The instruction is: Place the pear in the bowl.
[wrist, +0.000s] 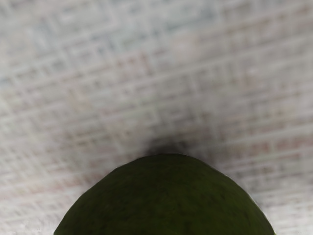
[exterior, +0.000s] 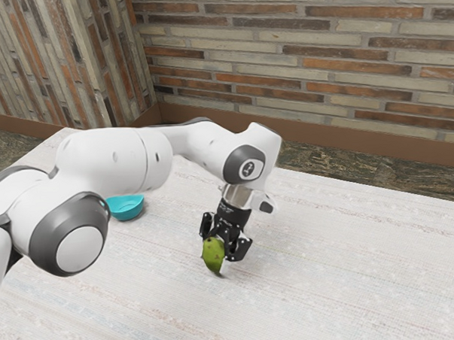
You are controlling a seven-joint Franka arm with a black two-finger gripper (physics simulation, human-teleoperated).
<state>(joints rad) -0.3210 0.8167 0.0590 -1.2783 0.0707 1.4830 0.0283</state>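
The black gripper points down over the table in the exterior view, with the green pear right at its lower end. The pear stands tilted, its narrow tip downward; whether it touches the tabletop is unclear. In the wrist view the pear bulges up large and dark from the lower edge, close under my hand. The turquoise bowl sits on the table toward the exterior view's left, apart from the gripper and partly behind the arm. Contact between gripper and pear on both sides cannot be made out.
The pale, streaked table extends around the gripper. Its far edge runs in front of a brick wall. My arm's white links pass over the table from the exterior view's left, close to the bowl.
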